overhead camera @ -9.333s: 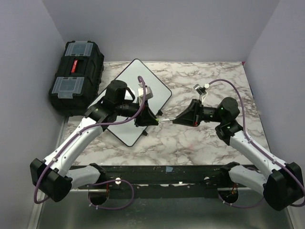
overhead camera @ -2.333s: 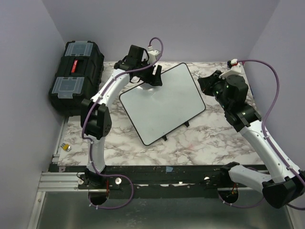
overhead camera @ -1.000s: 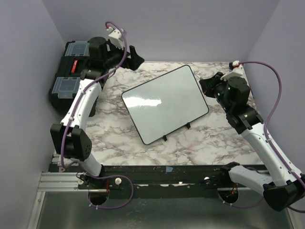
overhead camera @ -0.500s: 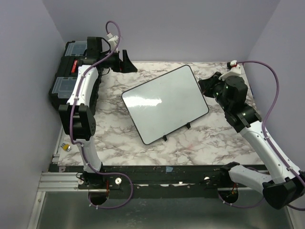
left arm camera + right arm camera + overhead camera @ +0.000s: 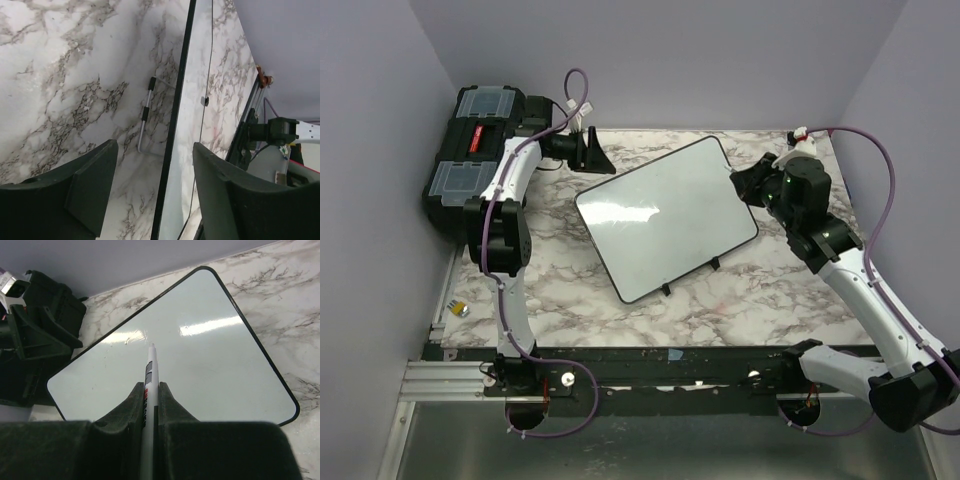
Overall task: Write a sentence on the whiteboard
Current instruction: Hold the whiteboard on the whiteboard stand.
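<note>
- Right tool (image 5: 150, 390): jaws clamped on a slim white marker (image 5: 150, 365), with its tip sticking out ahead of the fingers.
- Whiteboard (image 5: 200, 355): directly ahead of and below the right tool. It is propped at a slant on a wire stand (image 5: 145, 114) on the desk (image 5: 740, 300). Its face is blank.
- Tip-to-board contact: none. It looks well clear of the surface.
- Left tool (image 5: 154, 150): jaws spread wide with nothing between them. The board's thin edge runs just ahead of it, and the black toolbox (image 5: 480, 140) sits close behind.
- Handling (judgement): the board is stiff, light and glossy. On that stand it will likely skid or rock under pen pressure. The best hold is the black rim at the corner nearest my left tool, not the slick face.
- Room: there is open desk on the near side of the right tool. The side wall (image 5: 900, 100) is close on its outer side, so strokes should run inward across the board.
</note>
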Action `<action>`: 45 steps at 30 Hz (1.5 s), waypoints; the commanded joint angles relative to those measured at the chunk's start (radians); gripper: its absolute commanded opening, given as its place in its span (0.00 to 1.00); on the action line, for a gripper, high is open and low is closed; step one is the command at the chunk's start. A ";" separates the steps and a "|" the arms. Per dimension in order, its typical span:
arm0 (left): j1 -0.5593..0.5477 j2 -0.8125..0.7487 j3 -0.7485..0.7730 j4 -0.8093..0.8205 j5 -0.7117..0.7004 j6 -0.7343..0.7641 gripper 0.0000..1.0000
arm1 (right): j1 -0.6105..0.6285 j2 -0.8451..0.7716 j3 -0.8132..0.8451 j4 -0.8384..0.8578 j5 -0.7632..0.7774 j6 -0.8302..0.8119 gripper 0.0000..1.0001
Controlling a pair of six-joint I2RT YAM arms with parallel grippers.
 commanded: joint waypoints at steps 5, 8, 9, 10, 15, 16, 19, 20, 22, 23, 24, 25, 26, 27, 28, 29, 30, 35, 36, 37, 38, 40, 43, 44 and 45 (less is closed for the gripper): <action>-0.050 0.024 0.017 -0.053 0.061 0.038 0.53 | 0.004 0.008 0.015 -0.020 -0.039 0.016 0.01; -0.067 0.028 0.015 -0.061 0.059 0.069 0.49 | 0.004 0.005 0.011 -0.020 -0.040 0.019 0.01; -0.071 0.032 0.015 -0.064 0.059 0.070 0.48 | 0.004 0.004 0.011 -0.020 -0.039 0.019 0.01; -0.075 0.035 0.015 -0.065 0.060 0.071 0.46 | 0.004 0.003 0.011 -0.019 -0.040 0.018 0.01; -0.084 0.052 0.022 -0.081 0.064 0.069 0.45 | 0.004 0.004 0.005 0.004 -0.109 -0.010 0.01; -0.086 0.055 0.024 -0.085 0.065 0.070 0.45 | 0.003 0.004 0.001 0.014 -0.137 -0.021 0.01; -0.091 0.060 0.031 -0.102 0.067 0.077 0.42 | 0.004 0.005 -0.012 0.057 -0.268 -0.040 0.01; -0.093 0.062 0.035 -0.111 0.067 0.081 0.39 | 0.004 0.008 -0.013 0.066 -0.300 -0.043 0.01; -0.098 0.061 0.038 -0.120 0.070 0.081 0.33 | 0.004 0.022 -0.008 0.074 -0.347 -0.045 0.01; -0.100 0.057 0.038 -0.121 0.070 0.081 0.31 | 0.004 0.031 -0.004 0.073 -0.361 -0.046 0.01; -0.103 0.053 0.036 -0.122 0.067 0.081 0.28 | 0.003 0.038 0.001 0.069 -0.368 -0.045 0.01; -0.106 0.048 0.035 -0.124 0.066 0.083 0.26 | 0.003 0.047 0.004 0.064 -0.373 -0.045 0.01; -0.108 0.044 0.033 -0.125 0.064 0.084 0.24 | 0.004 0.053 0.009 0.058 -0.372 -0.046 0.01; -0.110 0.038 0.031 -0.126 0.062 0.085 0.22 | 0.004 0.057 0.011 0.055 -0.373 -0.046 0.01; -0.110 0.035 0.029 -0.127 0.060 0.087 0.19 | 0.003 0.060 0.012 0.053 -0.375 -0.046 0.01; -0.111 0.030 0.027 -0.125 0.058 0.087 0.16 | 0.004 0.064 0.013 0.051 -0.378 -0.045 0.01; -0.111 0.026 0.024 -0.125 0.054 0.090 0.13 | 0.004 0.065 0.012 0.051 -0.382 -0.045 0.01; -0.122 -0.009 0.000 -0.110 0.029 0.090 0.02 | 0.004 0.085 0.021 0.056 -0.472 -0.064 0.01; -0.125 -0.017 -0.003 -0.110 0.024 0.094 0.00 | 0.004 0.090 0.025 0.053 -0.497 -0.071 0.00; -0.129 -0.025 -0.006 -0.108 0.017 0.096 0.00 | 0.004 0.093 0.030 0.049 -0.512 -0.075 0.01; -0.132 -0.034 -0.008 -0.107 0.007 0.097 0.00 | 0.003 0.095 0.031 0.046 -0.528 -0.081 0.01; -0.138 -0.050 -0.014 -0.100 -0.014 0.097 0.00 | 0.006 0.101 0.042 0.033 -0.539 -0.090 0.01; -0.147 -0.086 -0.040 -0.072 -0.058 0.085 0.00 | 0.008 0.111 0.061 0.008 -0.539 -0.098 0.01; -0.148 -0.099 -0.053 -0.061 -0.075 0.079 0.00 | 0.013 0.117 0.073 -0.007 -0.534 -0.100 0.01; -0.151 -0.115 -0.064 -0.046 -0.093 0.066 0.00 | 0.019 0.123 0.083 -0.019 -0.531 -0.102 0.01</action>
